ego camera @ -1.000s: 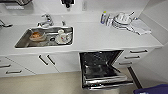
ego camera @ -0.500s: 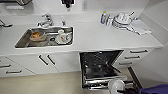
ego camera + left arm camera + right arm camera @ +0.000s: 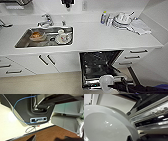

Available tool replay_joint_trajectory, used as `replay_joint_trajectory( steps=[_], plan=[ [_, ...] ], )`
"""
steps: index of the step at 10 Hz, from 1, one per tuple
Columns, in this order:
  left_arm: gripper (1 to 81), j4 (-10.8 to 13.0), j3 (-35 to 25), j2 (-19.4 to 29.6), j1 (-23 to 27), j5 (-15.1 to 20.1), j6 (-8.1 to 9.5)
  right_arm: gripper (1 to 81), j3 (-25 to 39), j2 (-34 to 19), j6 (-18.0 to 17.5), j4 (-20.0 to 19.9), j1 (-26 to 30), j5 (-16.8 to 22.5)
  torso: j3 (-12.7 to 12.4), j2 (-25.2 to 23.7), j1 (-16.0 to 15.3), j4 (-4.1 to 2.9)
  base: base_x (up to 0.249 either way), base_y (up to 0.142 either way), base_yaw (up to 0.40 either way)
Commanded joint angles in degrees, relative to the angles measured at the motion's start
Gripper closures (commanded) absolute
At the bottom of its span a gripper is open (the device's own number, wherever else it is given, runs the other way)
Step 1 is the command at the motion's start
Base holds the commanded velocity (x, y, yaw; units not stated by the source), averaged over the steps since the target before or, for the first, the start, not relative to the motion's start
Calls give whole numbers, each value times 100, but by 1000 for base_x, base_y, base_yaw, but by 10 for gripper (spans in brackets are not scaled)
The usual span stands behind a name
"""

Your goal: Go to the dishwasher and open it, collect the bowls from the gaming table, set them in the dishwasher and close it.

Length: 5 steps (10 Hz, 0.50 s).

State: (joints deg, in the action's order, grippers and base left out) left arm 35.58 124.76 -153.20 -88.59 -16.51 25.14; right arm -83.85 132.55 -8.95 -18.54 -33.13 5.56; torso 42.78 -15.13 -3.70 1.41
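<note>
The dishwasher [image 3: 100, 65] stands open under the white counter, dark inside with black racks, its door lowered toward me. My right gripper [image 3: 113, 86] comes in from the lower right and is shut on a pale whitish bowl [image 3: 107, 81], held just above the front of the lowered door. That bowl [image 3: 106, 125] looms large in the right wrist view, with the dishwasher's steel edge and rack [image 3: 151, 115] behind it. The gaming table is out of view.
A steel sink [image 3: 23, 42] on the left holds an orange-patterned dish [image 3: 37, 35] and a white one [image 3: 63, 37]. Stacked dishes [image 3: 122, 20] and a cloth [image 3: 140, 26] sit at the counter's right. White drawers [image 3: 138, 53] flank the dishwasher. The left wrist view has brown floor [image 3: 50, 134].
</note>
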Motion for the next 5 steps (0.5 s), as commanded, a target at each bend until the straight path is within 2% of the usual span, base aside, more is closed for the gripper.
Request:
replay_joint_trajectory(
  steps=[1, 3, 4, 5],
  plan=[
    [10, 107, 383, -361, -497, 297, -18, 811, -482, 495, -116, -141, 750, 341, 0, 0, 0, 0, 0, 0, 0],
    [10, 107, 796, -739, -638, 315, -26, 811, -931, 925, -125, -185, 1058, 358, 0, 0, 0, 0, 0, 0, 0],
    [10, 124, 910, -915, -690, 517, -18, 811, -1062, 1048, -230, -185, 1241, 411, 0, 0, 0, 0, 0, 0, 0],
    [10, 115, 954, -1063, -674, 918, -35, 811, -1158, 1144, -318, -176, 1400, 463, 0, 0, 0, 0, 0, 0, 0]
  ],
)
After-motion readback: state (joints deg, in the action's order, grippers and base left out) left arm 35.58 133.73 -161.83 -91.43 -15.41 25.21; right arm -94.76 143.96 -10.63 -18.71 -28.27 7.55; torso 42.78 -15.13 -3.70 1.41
